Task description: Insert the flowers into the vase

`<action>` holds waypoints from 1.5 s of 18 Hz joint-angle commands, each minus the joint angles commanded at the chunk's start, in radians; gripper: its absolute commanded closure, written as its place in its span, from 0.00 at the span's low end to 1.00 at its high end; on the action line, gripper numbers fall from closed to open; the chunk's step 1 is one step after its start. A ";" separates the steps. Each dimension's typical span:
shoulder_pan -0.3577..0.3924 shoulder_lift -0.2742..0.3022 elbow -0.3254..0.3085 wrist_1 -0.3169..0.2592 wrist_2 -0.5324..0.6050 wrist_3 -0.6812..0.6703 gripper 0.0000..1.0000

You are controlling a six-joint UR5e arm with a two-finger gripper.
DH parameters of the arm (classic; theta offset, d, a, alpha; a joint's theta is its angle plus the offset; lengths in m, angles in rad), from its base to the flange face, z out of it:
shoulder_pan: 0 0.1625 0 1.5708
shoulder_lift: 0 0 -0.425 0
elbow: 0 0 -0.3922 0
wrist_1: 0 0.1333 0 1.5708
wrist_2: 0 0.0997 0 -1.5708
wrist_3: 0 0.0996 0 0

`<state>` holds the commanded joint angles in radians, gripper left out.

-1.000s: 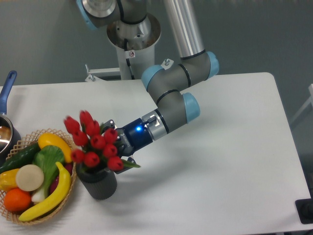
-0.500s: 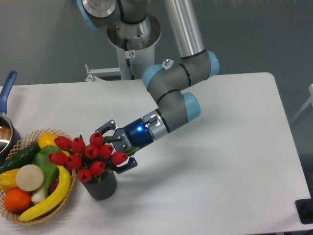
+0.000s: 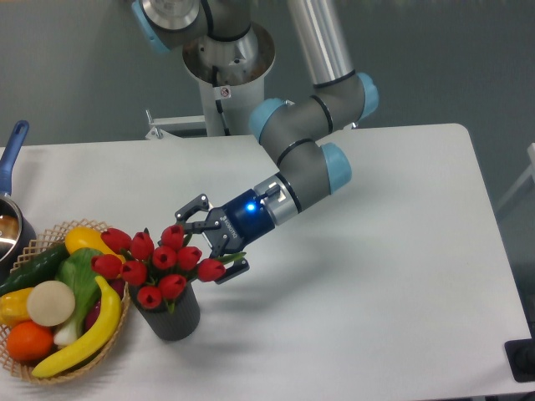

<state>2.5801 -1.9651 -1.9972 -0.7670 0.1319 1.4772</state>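
Observation:
The red tulips (image 3: pixel 157 261) stand with their stems in the dark ribbed vase (image 3: pixel 173 317) at the front left of the white table. The buds lean left, toward the wicker basket. My gripper (image 3: pixel 211 241) is open just right of the bunch, fingers spread, one finger (image 3: pixel 191 206) above and one (image 3: pixel 231 271) below. The fingers hold nothing. The rightmost bud sits close to the lower finger; I cannot tell if they touch.
A wicker basket (image 3: pixel 114 324) of fruit and vegetables sits directly left of the vase, touching or nearly touching it. A blue-handled pot (image 3: pixel 12 159) is at the left edge. The arm's base (image 3: pixel 227 63) stands at the back.
The gripper opened and let go of the tulips, then drew back up and to the right. The bunch dropped into the vase and tipped left.

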 joint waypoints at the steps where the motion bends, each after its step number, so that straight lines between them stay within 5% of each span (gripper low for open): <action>1: 0.008 0.003 -0.008 0.000 0.000 0.000 0.24; 5: 0.107 0.031 -0.023 0.000 0.002 0.000 0.20; 8: 0.185 0.058 -0.040 0.000 0.003 -0.002 0.00; 12: 0.293 0.066 -0.051 0.002 0.041 0.000 0.00; 19: 0.376 0.094 0.053 0.000 0.392 -0.002 0.00; 23: 0.370 0.084 0.188 -0.003 0.742 0.000 0.00; 27: 0.359 0.063 0.222 -0.005 0.983 0.002 0.00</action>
<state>2.9392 -1.9021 -1.7748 -0.7716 1.1146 1.4788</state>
